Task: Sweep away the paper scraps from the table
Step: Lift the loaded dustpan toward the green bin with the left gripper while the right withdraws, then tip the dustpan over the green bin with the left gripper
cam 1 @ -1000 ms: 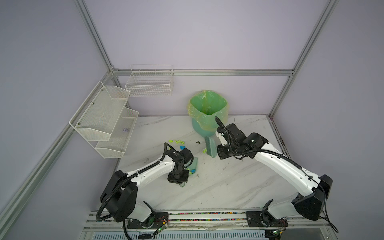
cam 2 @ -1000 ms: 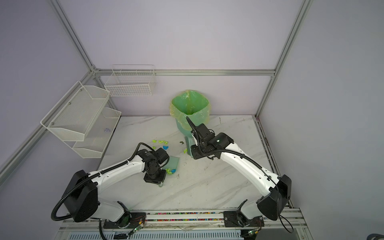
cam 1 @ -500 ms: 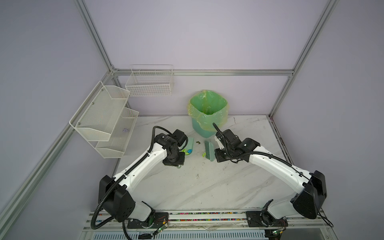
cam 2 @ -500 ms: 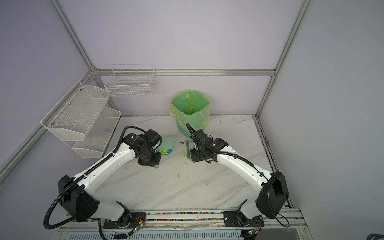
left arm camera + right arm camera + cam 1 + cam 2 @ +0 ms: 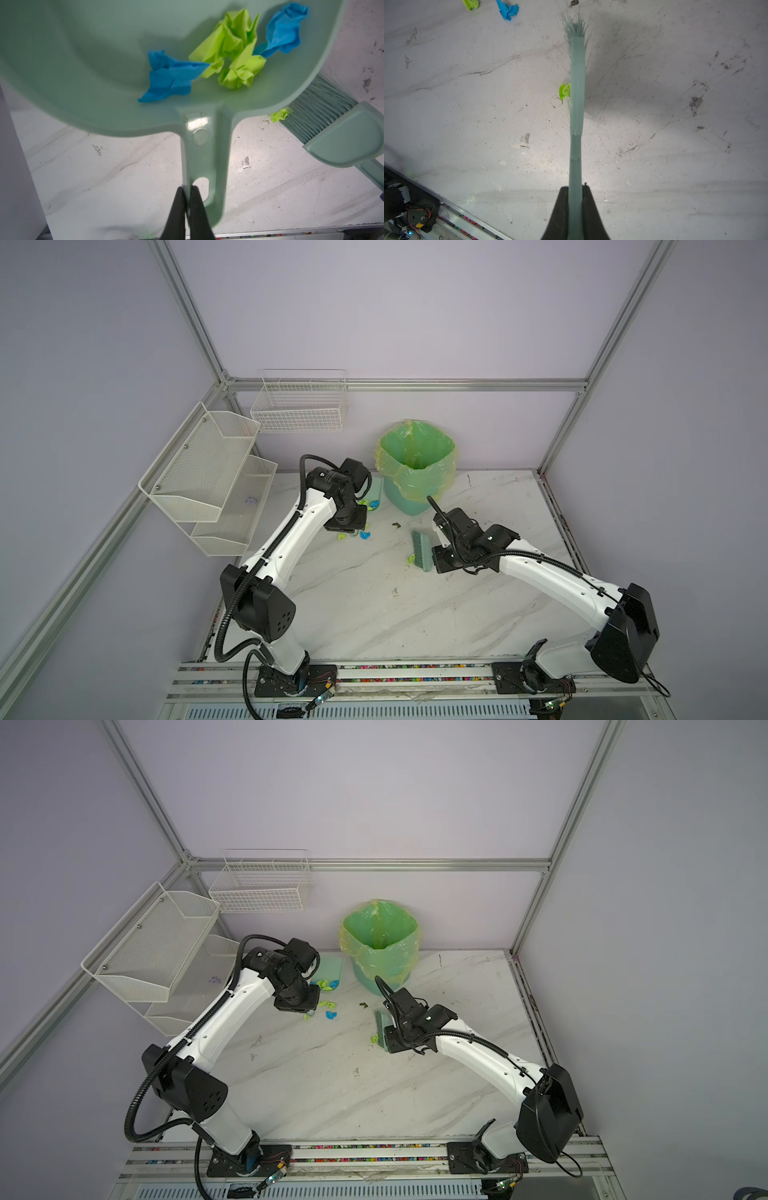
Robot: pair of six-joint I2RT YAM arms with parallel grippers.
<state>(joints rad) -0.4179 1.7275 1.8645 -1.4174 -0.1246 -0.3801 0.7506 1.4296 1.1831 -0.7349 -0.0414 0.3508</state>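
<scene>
left gripper (image 5: 188,192): clenched on one edge of the dustpan (image 5: 83,62) handle, right at the hanging hole near its end.
right gripper (image 5: 575,190): clenched on the brush (image 5: 577,83) handle, one jaw on each flat side. The bristles point away from the jaws over the table (image 5: 654,145).
paper scraps in the dustpan (image 5: 224,52): two blue bits and a few yellow-green ones are bunched at the handle end of the pan. They lie further along the handle than the left jaws and do not touch them.
scrap at the brush (image 5: 564,91): one yellow-green bit touches the side of the bristles, ahead of the right jaws.
loose scraps: in both top views a blue bit (image 5: 365,535) and yellow-green bits (image 5: 307,1016) lie on the table just beside the left wrist. They sit between dustpan and brush, well apart from the right jaws.
bin (image 5: 415,472): it is green-lined and stands at the back of the table, with the dustpan just beside it.
</scene>
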